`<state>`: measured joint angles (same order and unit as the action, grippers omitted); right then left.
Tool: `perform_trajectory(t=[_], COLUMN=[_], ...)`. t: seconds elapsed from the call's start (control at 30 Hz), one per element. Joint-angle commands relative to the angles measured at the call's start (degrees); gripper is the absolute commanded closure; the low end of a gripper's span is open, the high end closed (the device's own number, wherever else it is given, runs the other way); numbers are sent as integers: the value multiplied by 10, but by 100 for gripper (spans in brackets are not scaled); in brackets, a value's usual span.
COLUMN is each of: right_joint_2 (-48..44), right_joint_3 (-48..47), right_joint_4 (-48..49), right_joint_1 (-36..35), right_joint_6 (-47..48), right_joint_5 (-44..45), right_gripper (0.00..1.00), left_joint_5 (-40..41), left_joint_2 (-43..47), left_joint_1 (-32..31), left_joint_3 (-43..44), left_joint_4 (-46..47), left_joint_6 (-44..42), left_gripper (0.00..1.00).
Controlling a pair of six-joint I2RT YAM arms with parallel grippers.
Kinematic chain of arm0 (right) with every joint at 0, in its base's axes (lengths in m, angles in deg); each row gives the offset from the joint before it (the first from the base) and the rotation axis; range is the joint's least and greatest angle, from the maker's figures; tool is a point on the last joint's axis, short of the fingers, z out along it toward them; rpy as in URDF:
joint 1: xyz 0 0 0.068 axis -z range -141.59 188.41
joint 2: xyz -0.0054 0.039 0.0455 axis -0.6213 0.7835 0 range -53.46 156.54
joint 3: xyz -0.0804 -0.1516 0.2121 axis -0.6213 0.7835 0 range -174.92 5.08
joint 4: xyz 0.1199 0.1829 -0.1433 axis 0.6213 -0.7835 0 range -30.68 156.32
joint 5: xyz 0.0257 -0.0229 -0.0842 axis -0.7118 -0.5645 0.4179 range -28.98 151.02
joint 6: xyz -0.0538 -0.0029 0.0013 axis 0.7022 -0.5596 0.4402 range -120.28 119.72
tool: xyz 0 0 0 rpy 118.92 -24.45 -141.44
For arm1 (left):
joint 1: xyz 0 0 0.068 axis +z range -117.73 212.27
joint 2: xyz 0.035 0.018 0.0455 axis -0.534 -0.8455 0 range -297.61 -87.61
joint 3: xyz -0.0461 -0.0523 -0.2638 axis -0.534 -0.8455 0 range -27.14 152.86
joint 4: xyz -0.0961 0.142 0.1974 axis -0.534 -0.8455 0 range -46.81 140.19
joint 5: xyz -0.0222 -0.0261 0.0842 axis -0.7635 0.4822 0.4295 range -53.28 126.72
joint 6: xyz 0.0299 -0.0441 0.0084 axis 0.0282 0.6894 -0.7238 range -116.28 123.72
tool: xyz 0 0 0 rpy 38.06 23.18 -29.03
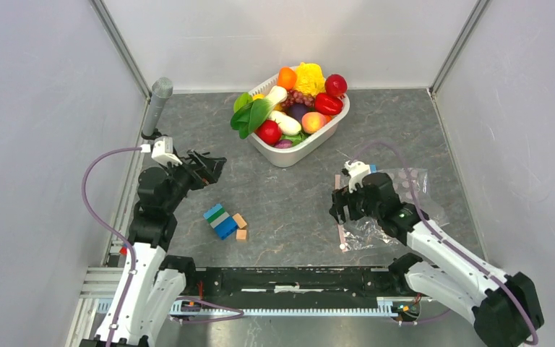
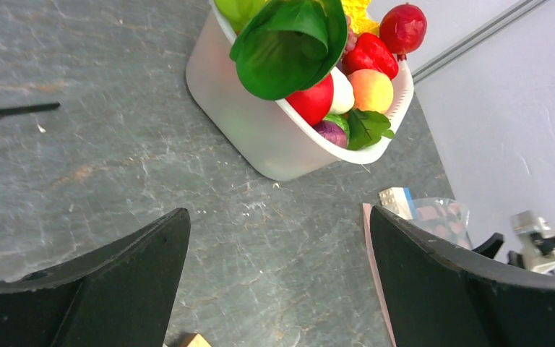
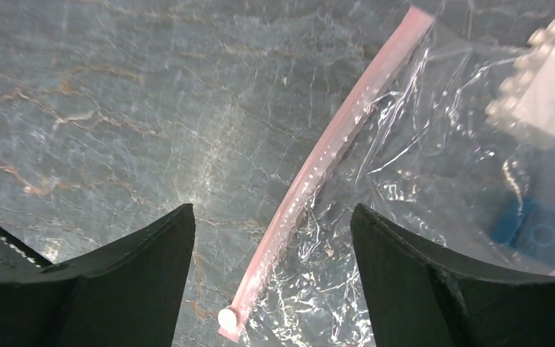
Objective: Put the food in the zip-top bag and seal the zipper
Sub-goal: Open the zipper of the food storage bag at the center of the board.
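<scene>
The food [image 1: 296, 108] is piled in a white basket [image 1: 300, 155] at the back of the table: red, orange, yellow, green and purple pieces [image 2: 314, 101]. The clear zip-top bag [image 1: 376, 233] lies flat at the right, empty of food, with its pink zipper [image 1: 341, 235] along its left edge. My right gripper [image 1: 337, 210] hangs open above that strip. In the right wrist view the zipper [image 3: 318, 173] runs between the fingers of the gripper [image 3: 273, 210], its white slider [image 3: 227, 316] at the near end. My left gripper [image 1: 213, 170] is open over bare table, short of the basket [image 2: 246, 123].
A blue, green and tan block cluster [image 1: 222, 221] lies left of centre. A white and blue block [image 1: 358, 168] sits at the bag's far end; through the plastic [image 3: 419, 181] I see a white block [image 3: 549, 87], and I cannot tell whether it is inside. Walls enclose the table.
</scene>
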<state>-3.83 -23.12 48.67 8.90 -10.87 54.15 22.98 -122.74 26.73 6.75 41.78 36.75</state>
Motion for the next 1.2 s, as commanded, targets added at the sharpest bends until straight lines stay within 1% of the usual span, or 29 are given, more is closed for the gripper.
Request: perform_trajectory(t=[0.0,0.17,0.23,0.3,0.33,0.4,0.47,0.53,0.57,0.63,0.7,0.8,0.87,0.93,1.0,1.03,1.17], right_joint_2=[32,50,57,70,79,104,124,139,146,159,173,190,199,206,212,214,207], right_joint_3=[6,2,2,3,3,3,8,16,19,24,28,33,38,44,46,47,52], right_joint_4=[13,16,22,35,39,47,56,73,81,96,108,116,124,128,129,128,134], right_joint_1=[-43,-73,-80,-90,-96,-108,-112,-113,-114,-114,-114,-114,-115,-115,-115,-115,-116], right_joint_6=[-34,-53,-56,-67,-72,-81,-90,-93,-94,-94,-94,-94,-94,-97,-95,-96,-95], right_joint_5=[104,165,168,172,183,208,237,250,251,248,250,256,258,261,265,268,264], right_gripper=[19,21,26,27,28,32,34,33,34,39,39,43,48,50,56,56,76], left_joint_5=[-25,-16,-14,-14,-13,-9,-8,-9,-9,-7,-7,-8,-8,-5,-3,-2,-2], left_joint_2=[4,30,39,41,41,40,40,39,39,39,40,41,42,45,47,46,44], left_joint_1=[2,3,3,3,3,3,3,3,3,3,3,3,3,3,3,3,3], left_joint_3=[-15,-34,-44,-50,-51,-51,-46,-41,-40,-41,-43,-44,-42,-42,-43,-43,-45], left_joint_4=[8,-2,-1,-1,-2,-2,-7,-12,-15,-16,-18,-23,-28,-33,-35,-35,-34], left_joint_6=[65,67,68,69,68,65,61,58,57,58,58,58,55,53,52,53,54], left_gripper=[0,0,0,0,0,0,0,0,0,0,0,0,0,0,0,0,0])
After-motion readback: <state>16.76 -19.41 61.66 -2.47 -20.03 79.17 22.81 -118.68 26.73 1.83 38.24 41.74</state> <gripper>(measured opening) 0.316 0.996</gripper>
